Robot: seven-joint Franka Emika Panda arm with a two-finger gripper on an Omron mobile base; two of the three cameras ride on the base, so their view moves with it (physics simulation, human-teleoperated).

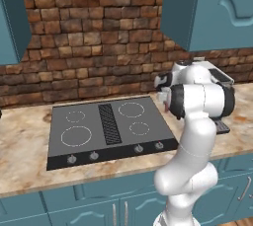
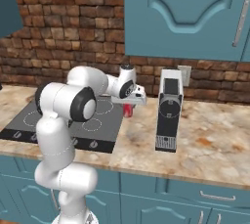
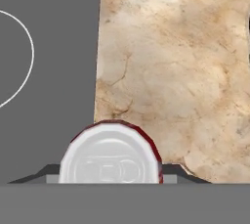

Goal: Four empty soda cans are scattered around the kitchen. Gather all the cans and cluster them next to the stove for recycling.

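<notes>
My gripper is shut on a red soda can, held upright from above with its silver top between the dark fingertips. The can hangs low at the right edge of the stove, where the black glass meets the marble counter. Whether the can's base touches the surface I cannot tell. From the left base view the stove lies in front with its white rings, vent grille and front knobs, and my white arm hides most of the hand.
A tall black and silver coffee machine stands on the counter to the right of the can, near a wall socket. Blue wall cabinets hang overhead against the brick wall. Bare marble stretches right of the machine.
</notes>
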